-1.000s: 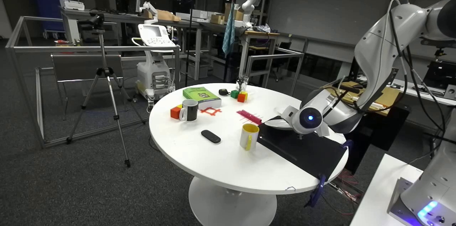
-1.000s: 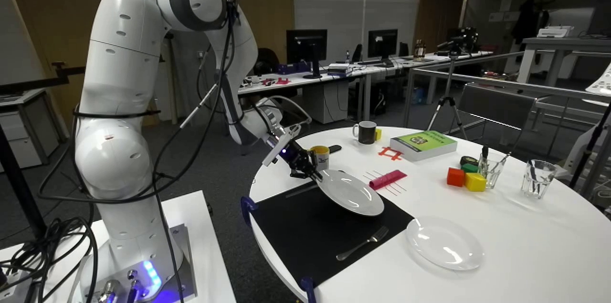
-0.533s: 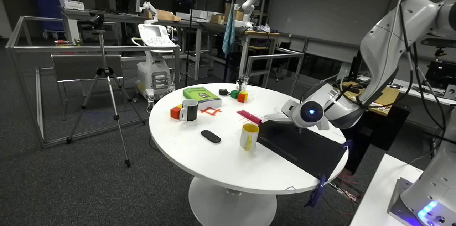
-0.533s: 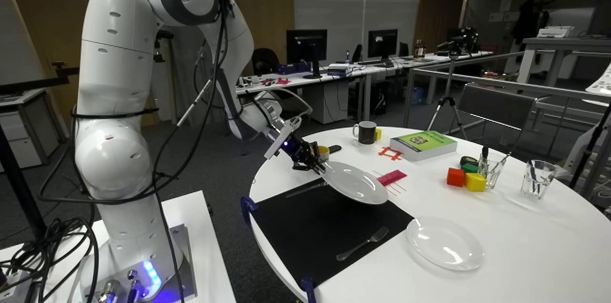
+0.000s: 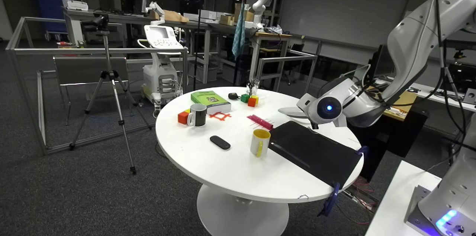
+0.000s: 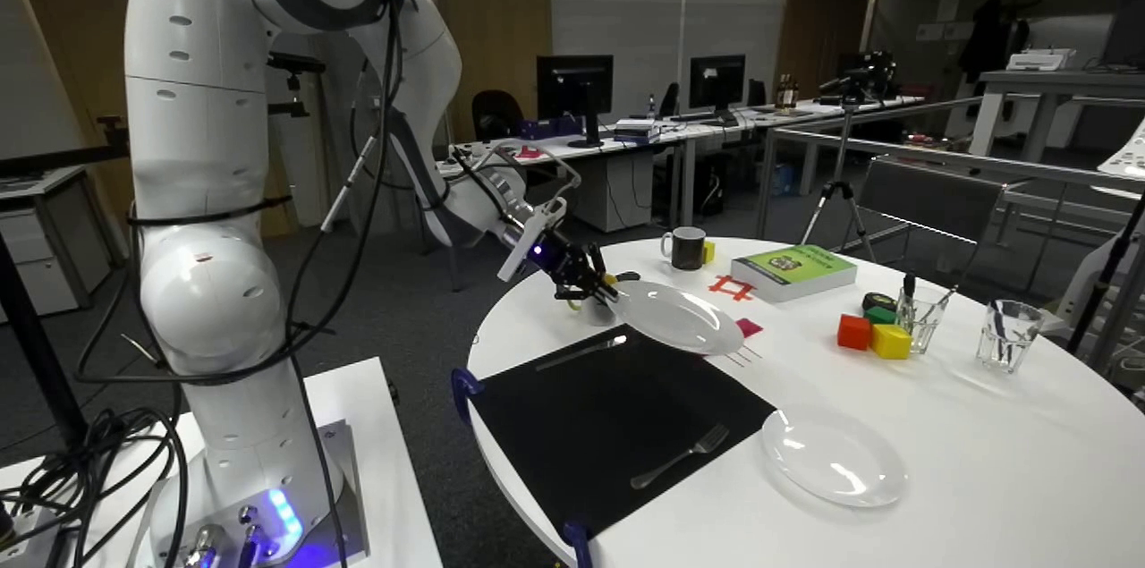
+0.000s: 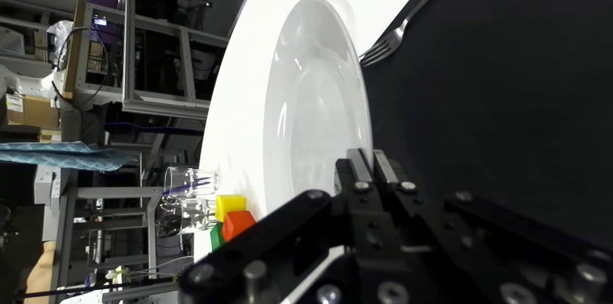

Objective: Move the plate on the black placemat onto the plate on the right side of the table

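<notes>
The hand (image 7: 371,163) is clenched on the rim of a white plate (image 6: 680,317); wrist view shows the rim pinched between the fingertips (image 7: 357,163). That plate is up in the air, tilted, off both the bench (image 6: 993,461) and the black placemat (image 6: 617,425). The second plate (image 6: 835,456) sits flat on the bench just beside the placemat. A fork (image 6: 684,455) and knife (image 6: 581,353) lie near opposite edges of the placemat, fork nearer the second plate. A yellow-lined mug (image 5: 256,145) stands upright, partly hidden behind the hand in an exterior view.

Dim light, glare on the tabletop plate (image 6: 834,457)
</notes>
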